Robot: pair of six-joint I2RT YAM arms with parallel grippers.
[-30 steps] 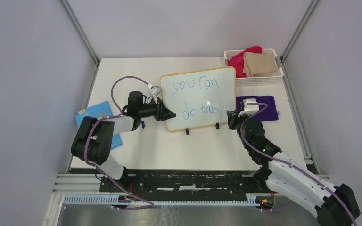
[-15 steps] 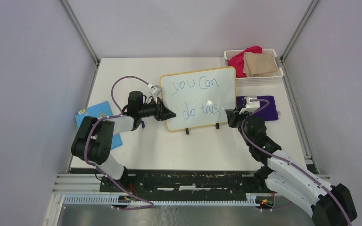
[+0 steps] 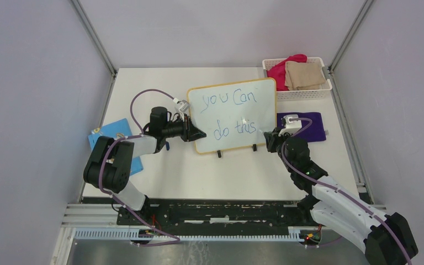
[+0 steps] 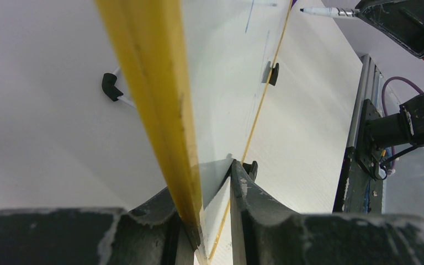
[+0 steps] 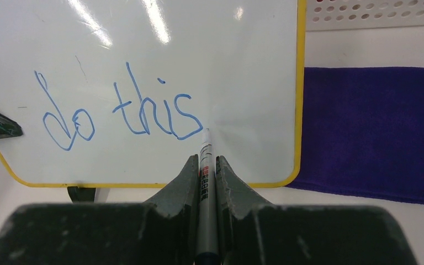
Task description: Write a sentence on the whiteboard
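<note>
- Right wrist view: the right pincer (image 5: 205,160) fills the bottom edge, and the frame cuts off its body. Its two fingers are closed narrowly on a marker (image 5: 205,176), whose rear end is hidden between them.
- The marker's tip sits at the whiteboard (image 5: 243,66), just right of the last "s". Whether it presses on the surface is hard to tell.
- Of the sentence (image 5: 143,113), only the lower line, "do this", shows here, in thin blue strokes. Glare streaks cross the glossy white face above it.
- Past the board's yellow rim on the right, a purple cloth (image 5: 370,127) lies flat on the desk, cut off at the frame's edge. Only a strip of a white perforated basket (image 5: 364,14) shows at the top.
- Left wrist view: the left pincer (image 4: 210,218) is clamped on the board's edge, with the yellow rim between its fingers. The board appears almost edge-on, so the writing is only faint blue marks. A black foot (image 4: 110,87) sticks out behind the board.
- Top external view: the whiteboard (image 3: 229,116) stands tilted back near the middle of the desk (image 3: 199,176). The left pincer (image 3: 197,133) is on its left edge and the right pincer (image 3: 267,138) is at its lower right corner.
- The sentence (image 3: 243,97) reads "you Can" above "do this" from here.
- A blue card (image 3: 110,135) on the left is partly hidden by the left arm.
- The basket (image 3: 298,93) at the far right corner holds pink and beige cloths.
</note>
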